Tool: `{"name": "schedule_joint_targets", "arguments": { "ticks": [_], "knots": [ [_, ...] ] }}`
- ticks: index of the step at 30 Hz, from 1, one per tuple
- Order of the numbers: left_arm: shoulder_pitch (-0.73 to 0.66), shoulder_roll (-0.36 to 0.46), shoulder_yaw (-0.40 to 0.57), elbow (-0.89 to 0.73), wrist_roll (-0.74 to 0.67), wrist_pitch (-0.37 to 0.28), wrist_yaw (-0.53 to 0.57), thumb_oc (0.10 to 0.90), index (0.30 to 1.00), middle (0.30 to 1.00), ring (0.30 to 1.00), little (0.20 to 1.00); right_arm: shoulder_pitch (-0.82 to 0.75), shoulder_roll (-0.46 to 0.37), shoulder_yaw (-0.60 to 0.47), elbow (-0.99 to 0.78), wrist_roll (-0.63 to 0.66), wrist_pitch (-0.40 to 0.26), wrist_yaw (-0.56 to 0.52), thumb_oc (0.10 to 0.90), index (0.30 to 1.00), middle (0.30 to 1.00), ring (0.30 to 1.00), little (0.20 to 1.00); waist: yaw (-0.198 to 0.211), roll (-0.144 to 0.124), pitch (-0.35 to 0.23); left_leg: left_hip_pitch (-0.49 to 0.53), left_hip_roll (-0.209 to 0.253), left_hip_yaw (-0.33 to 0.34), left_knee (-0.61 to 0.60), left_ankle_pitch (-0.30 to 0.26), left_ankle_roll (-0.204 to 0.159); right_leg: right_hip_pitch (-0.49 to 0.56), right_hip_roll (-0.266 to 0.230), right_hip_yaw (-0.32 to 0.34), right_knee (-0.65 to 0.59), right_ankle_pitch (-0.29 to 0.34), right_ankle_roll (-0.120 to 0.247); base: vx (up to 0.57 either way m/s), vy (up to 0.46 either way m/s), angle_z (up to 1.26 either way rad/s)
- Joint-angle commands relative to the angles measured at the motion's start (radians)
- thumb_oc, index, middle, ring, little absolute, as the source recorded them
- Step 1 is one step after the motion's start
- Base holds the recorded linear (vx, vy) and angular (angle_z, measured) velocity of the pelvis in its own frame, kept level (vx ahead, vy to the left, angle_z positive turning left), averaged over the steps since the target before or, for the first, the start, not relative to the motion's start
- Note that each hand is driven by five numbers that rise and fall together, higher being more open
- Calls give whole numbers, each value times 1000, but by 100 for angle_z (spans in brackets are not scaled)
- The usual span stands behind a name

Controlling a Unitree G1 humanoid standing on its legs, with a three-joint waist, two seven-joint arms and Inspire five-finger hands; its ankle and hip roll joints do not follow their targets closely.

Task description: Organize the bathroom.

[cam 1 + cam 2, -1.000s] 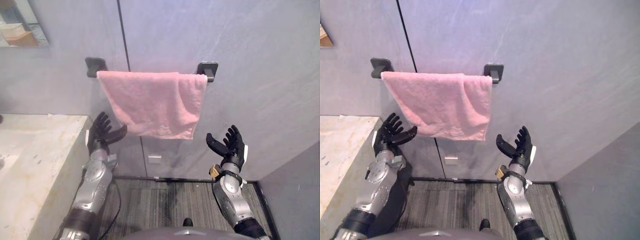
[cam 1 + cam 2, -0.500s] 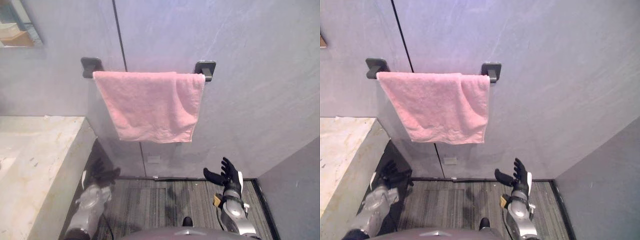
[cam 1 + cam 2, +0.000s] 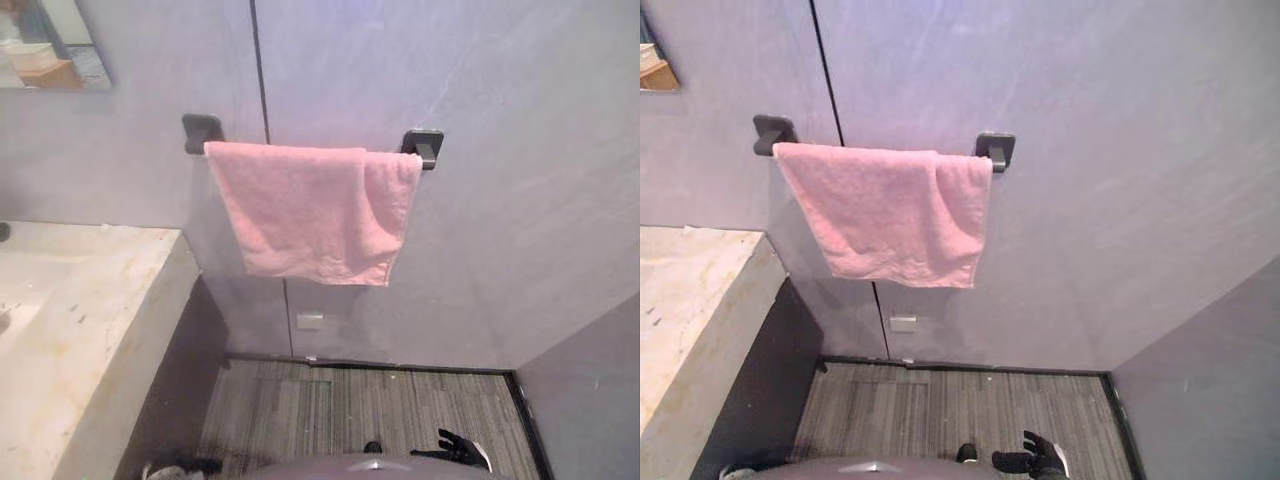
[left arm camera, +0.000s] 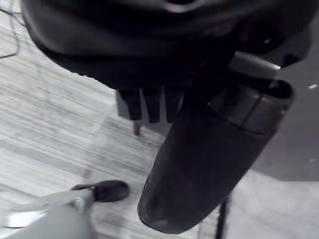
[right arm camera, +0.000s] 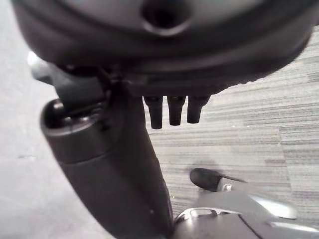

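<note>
A pink towel (image 3: 310, 210) hangs folded over a dark towel bar (image 3: 423, 146) on the grey wall, its right side doubled and a little bunched. Both hands are far below it, apart from the cloth. My right hand (image 3: 456, 448) shows at the lower edge over the floor, its fingers spread, open and holding nothing. In the right wrist view its thumb (image 5: 119, 184) and short straight fingers (image 5: 173, 112) point at the striped floor. My left hand (image 4: 199, 164) is likewise open and hangs low beside the counter.
A pale stone counter (image 3: 70, 300) runs along the left, with a dark cabinet side (image 3: 185, 380) under it. A mirror (image 3: 50, 45) hangs at the upper left. A small white wall plate (image 3: 310, 321) sits under the towel. Grey striped floor (image 3: 360, 400) lies below.
Both hands have dropped from beside the towel's lower edge down to the bottom of the view. The towel has stayed on the bar. The camera has shifted slightly.
</note>
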Motion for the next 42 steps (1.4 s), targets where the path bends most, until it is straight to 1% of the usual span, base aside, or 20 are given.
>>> {"name": "schedule_joint_targets", "arguments": {
  "ticks": [1, 4, 7, 10, 12, 13, 14, 16, 20, 22, 23, 25, 27, 30, 31, 34, 35, 38, 40, 42],
  "knots": [
    [-80, -15, -7, 60, 56, 86, -70, 800, 900, 900, 900, 900, -98, -16, -11, 27, -49, 0, 41, 800, 900, 900, 900, 900, -28, 57, 40, -74, -45, -56, 2, -25, 48, 51, 27, -40, 170, -201, 56, -258, -2, 10],
    [-100, -20, -26, 64, 37, 139, -118, 800, 900, 900, 900, 900, -115, 0, -21, 54, -25, 40, 68, 800, 900, 900, 900, 900, -52, 80, 61, -88, -39, -94, 2, -21, 77, -47, 54, 62, 427, -230, 61, -267, -27, 7],
    [-104, -25, -49, 63, 34, 140, -139, 800, 900, 900, 900, 900, -123, 5, -29, 72, -3, 42, 73, 800, 900, 900, 900, 900, -57, 91, 69, -103, -39, -144, 2, -4, 77, -69, 105, 149, 486, -234, 56, -263, -124, 15],
    [-99, -32, -65, 56, 38, 137, -151, 800, 900, 900, 900, 900, -129, 12, -21, 81, -2, 37, 84, 800, 900, 900, 900, 900, -44, 81, 75, -135, -50, -178, 2, 25, 61, 7, 139, 190, 377, -268, 36, -186, -146, 51],
    [-98, -42, -70, 49, 17, 130, -135, 800, 900, 900, 900, 900, -134, 6, -1, 69, -1, 39, 92, 800, 900, 900, 900, 900, -19, 66, 93, -202, -51, -187, 8, 73, 22, 94, 163, 212, 233, -302, 7, -284, -150, 55],
    [-93, -52, -77, 42, 36, 105, -149, 800, 900, 900, 900, 900, -148, -11, 10, 60, 4, 40, 105, 800, 900, 900, 900, 900, 3, 56, 124, -270, -34, -176, 26, 98, -1, 131, 163, 228, 179, -301, -8, -329, -134, 33],
    [-93, -53, -79, 42, 41, 101, -152, 800, 900, 900, 900, 900, -150, -13, 10, 59, 7, 40, 107, 800, 900, 900, 900, 900, 5, 53, 129, -276, -32, -175, 28, 99, -3, 136, 162, 232, 172, -300, -10, -369, -134, 25],
    [-102, -72, -100, 46, 84, 86, -136, 800, 900, 900, 900, 900, -161, -24, 4, 59, 45, 56, 107, 800, 900, 900, 900, 900, 5, 44, 163, -310, 20, -122, 59, 110, -15, 161, 154, 208, 125, -274, -31, -317, -110, 25],
    [-102, -77, -108, 52, 94, 80, -136, 800, 900, 900, 900, 900, -158, -24, -4, 77, 71, 68, 107, 800, 900, 900, 900, 900, -8, 47, 169, -301, 45, -72, 117, 104, -14, 179, 147, 172, 92, -256, -43, -235, -40, 64],
    [-96, -82, -98, 59, 87, 66, -125, 800, 900, 900, 900, 900, -160, -15, 3, 87, 59, 76, 99, 800, 900, 900, 900, 900, -13, 35, 161, -275, 31, -73, 187, 60, 5, 170, 127, 142, 81, -237, -47, -282, 19, 53],
    [-95, -82, -88, 61, 66, 56, -121, 800, 900, 900, 900, 900, -163, -10, 8, 97, 54, 96, 96, 800, 900, 900, 900, 900, -19, 11, 148, -244, 3, -76, 284, -27, 41, 150, 93, 120, 69, -202, -43, -362, 57, 39],
    [-88, -83, -75, 57, 60, 42, -113, 800, 900, 900, 900, 900, -166, -7, 12, 106, 46, 110, 93, 800, 900, 900, 900, 900, -23, -6, 135, -210, -21, -94, 380, -97, 62, 135, 68, 110, 59, -177, -36, -322, 63, 58],
    [-77, -75, -51, 49, 69, 27, -111, 800, 900, 900, 900, 900, -174, -7, 14, 104, 52, 118, 87, 800, 900, 900, 900, 900, -31, -13, 114, -161, -21, -114, 466, -134, 61, 107, 48, 98, 57, -165, -33, -267, 85, 59],
    [-72, -68, -41, 45, 89, 32, -108, 800, 900, 900, 900, 900, -177, -12, 15, 93, 69, 120, 81, 800, 900, 900, 900, 900, -42, -4, 103, -104, -4, -128, 476, -129, 42, 88, 46, 88, 60, -163, -38, -186, 122, 74],
    [-68, -61, -33, 50, 99, 34, -112, 800, 900, 900, 900, 900, -176, -17, 13, 86, 92, 119, 74, 800, 900, 900, 900, 900, -50, 7, 94, -67, 26, -144, 477, -102, 14, 75, 41, 74, 62, -160, -43, -211, 192, 76],
    [-63, -61, -27, 62, 115, 32, -114, 800, 900, 900, 900, 900, -176, -21, 6, 82, 98, 123, 66, 800, 900, 900, 900, 900, -54, 21, 84, -31, 36, -180, 461, -80, -12, 60, 32, 60, 61, -147, -40, -185, 252, 66],
    [-56, -66, -27, 68, 110, 31, -105, 800, 900, 900, 900, 900, -180, -23, 5, 82, 96, 124, 66, 800, 900, 900, 900, 900, -51, 29, 78, -6, 20, -220, 424, -94, -16, 38, 18, 59, 68, -132, -28, -177, 299, 88],
    [-47, -71, -23, 72, 103, 24, -101, 800, 900, 900, 900, 900, -191, -25, 4, 83, 80, 135, 71, 800, 900, 900, 900, 900, -49, 37, 72, 29, -11, -252, 337, -147, -5, -4, -6, 67, 89, -109, -2, -174, 315, 42],
    [-42, -71, -35, 71, 115, 7, -103, 800, 900, 900, 900, 900, -212, -26, -1, 96, 95, 140, 65, 800, 900, 900, 900, 900, -58, 52, 76, 82, -53, -250, 226, -234, 23, -102, -58, 84, 157, -71, 45, -281, 452, -22],
    [-51, -67, -62, 66, 140, 3, -102, 800, 900, 900, 900, 900, -222, -24, -11, 100, 121, 139, 50, 800, 900, 900, 900, 900, -67, 53, 88, 98, -77, -249, 178, -252, 38, -162, -105, 87, 184, -24, 85, -312, 443, -11]
  ]
}}
